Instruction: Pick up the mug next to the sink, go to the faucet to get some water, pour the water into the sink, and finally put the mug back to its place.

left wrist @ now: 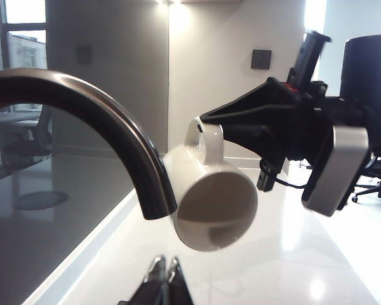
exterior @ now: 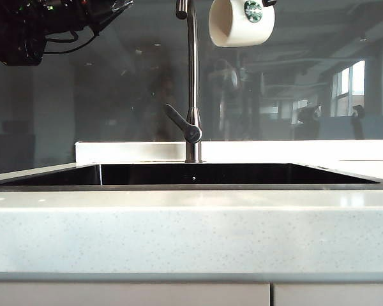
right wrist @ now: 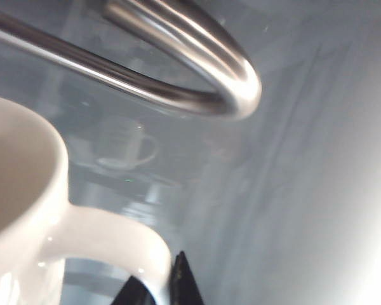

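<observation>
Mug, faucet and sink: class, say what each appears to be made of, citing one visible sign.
Mug: probably glazed white ceramic, glossy with highlights. Faucet: apparently brushed steel, with a soft grey sheen. Sink: black basin of unclear material, with a thin metallic-looking rim.

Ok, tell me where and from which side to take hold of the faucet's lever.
Grip the lever near its free upper end, coming from the left of the exterior view: it angles up and left off the faucet, its pivot hugs the tube, and the mug in the right hand hangs right.
</observation>
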Controlling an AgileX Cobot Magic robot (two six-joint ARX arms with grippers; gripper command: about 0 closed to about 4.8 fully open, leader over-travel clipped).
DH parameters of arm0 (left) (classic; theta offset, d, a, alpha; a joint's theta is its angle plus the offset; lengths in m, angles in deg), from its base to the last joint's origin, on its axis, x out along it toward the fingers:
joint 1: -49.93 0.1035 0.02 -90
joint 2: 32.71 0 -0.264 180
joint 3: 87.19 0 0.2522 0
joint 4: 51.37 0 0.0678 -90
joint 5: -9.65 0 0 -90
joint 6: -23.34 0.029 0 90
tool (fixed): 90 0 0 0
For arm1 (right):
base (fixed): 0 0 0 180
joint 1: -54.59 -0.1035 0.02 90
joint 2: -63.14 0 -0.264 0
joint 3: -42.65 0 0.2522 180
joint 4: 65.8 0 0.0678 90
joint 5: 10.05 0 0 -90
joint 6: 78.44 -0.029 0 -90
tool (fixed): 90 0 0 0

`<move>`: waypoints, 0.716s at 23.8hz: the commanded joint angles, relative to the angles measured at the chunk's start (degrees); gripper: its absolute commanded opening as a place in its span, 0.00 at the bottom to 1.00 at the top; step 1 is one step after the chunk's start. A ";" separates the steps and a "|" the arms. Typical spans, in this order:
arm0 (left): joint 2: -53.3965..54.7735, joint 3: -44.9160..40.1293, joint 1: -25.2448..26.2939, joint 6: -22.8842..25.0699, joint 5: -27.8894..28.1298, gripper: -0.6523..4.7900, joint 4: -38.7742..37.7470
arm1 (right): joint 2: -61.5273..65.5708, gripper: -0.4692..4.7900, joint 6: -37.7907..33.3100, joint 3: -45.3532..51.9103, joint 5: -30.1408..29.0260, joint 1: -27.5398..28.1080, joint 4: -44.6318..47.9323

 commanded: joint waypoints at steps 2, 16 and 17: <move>-0.63 0.31 0.11 -0.44 0.02 0.11 0.76 | -1.09 0.08 -36.89 -0.79 10.14 -0.13 3.10; -0.63 0.28 0.04 -0.42 0.04 0.11 0.68 | -1.55 0.08 -97.59 2.64 -5.51 20.98 -22.88; -0.63 0.24 0.00 -0.42 0.04 0.11 0.50 | -2.19 0.08 -98.16 5.68 -7.15 23.45 -20.63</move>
